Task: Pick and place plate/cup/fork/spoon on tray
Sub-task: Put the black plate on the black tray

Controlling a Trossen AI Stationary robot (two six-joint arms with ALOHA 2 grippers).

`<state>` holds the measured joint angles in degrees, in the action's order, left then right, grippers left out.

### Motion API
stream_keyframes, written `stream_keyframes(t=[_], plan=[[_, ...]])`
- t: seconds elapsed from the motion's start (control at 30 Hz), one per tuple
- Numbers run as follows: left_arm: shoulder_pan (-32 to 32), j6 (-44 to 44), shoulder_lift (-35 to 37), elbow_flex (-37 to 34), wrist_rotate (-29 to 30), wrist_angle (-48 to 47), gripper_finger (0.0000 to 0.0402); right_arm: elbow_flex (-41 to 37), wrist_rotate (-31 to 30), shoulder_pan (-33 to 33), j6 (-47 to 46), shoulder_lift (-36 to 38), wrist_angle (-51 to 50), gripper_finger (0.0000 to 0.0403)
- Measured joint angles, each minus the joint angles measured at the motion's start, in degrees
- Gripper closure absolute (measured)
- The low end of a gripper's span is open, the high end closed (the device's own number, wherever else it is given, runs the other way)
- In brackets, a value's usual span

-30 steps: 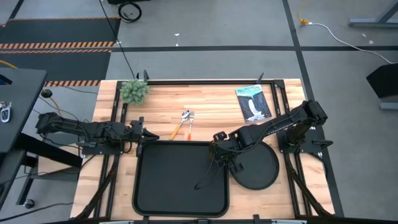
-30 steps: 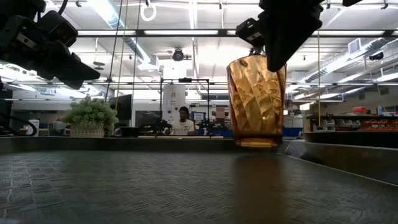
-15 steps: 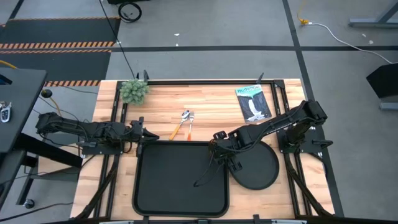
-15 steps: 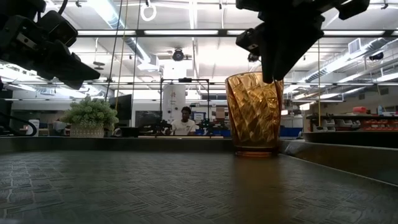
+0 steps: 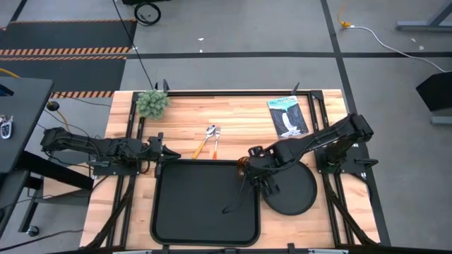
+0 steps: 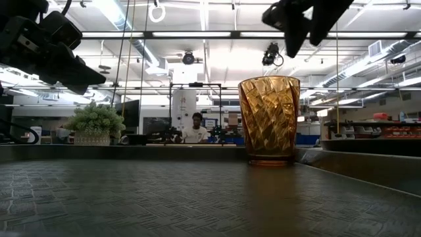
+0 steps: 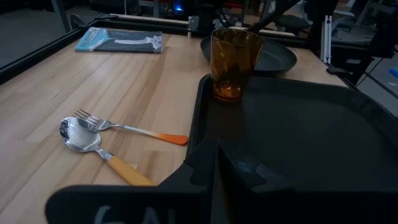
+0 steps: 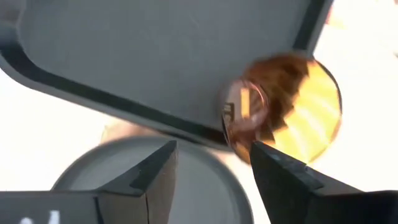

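One cup (image 6: 268, 120) stands on the tray's (image 5: 205, 212) far right corner; the right end effector (image 5: 258, 176), spread, hangs beside the plate (image 5: 291, 190).

The cup (image 6: 269, 120) is translucent amber with a faceted, glossy wall, and it stands on the tray (image 6: 164, 197), a matt black plastic with a fine woven-looking texture. Beside the tray, the fork (image 7: 127, 127) and spoon (image 7: 93, 146) show shiny silver metal ends and smooth orange plastic handles, lying on the table (image 7: 74, 87) of pale, smooth wood planks. The plate (image 5: 300, 194) next to the tray looks matt black.
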<state>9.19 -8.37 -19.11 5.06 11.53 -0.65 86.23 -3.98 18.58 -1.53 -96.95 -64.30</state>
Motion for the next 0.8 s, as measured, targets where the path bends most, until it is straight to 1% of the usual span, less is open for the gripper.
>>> stream_keyframes(t=[0.13, 0.3, 0.43, 0.53, 0.63, 0.7, 0.8], plan=[[0.00, 0.01, 0.00, 0.00, 0.01, -0.01, 0.0374, -0.81, -2.94, 1.28, -4.64, 2.61, -3.78, 0.0194], [0.00, 0.01, 0.02, 0.02, 0.00, 0.00, 0.0374, -2.80, -7.86, 3.77, -11.00, 7.29, -3.46, 0.0194], [0.00, 0.00, 0.02, 0.01, 0.02, 0.00, 0.0374, -7.61, -11.60, 5.30, -17.04, 10.09, -2.61, 0.0195], [0.00, 0.00, 0.02, 0.00, 0.02, 0.00, 0.0374, -12.23, -13.18, 5.87, -20.92, 12.07, -2.64, 0.0195], [-0.01, 0.00, 0.01, 0.00, 0.01, 0.00, 0.0374, -17.36, -12.92, 5.24, -23.65, 14.18, -1.90, 0.0195], [-0.01, 0.01, 0.00, 0.02, 0.00, 0.00, 0.0374, -21.22, -10.71, 3.66, -26.24, 16.23, -0.42, 0.0197], [0.00, -0.01, 0.00, 0.00, 0.00, 0.00, 0.0374, -27.00, -8.23, 2.42, -33.00, 19.88, 3.28, 0.0205]])
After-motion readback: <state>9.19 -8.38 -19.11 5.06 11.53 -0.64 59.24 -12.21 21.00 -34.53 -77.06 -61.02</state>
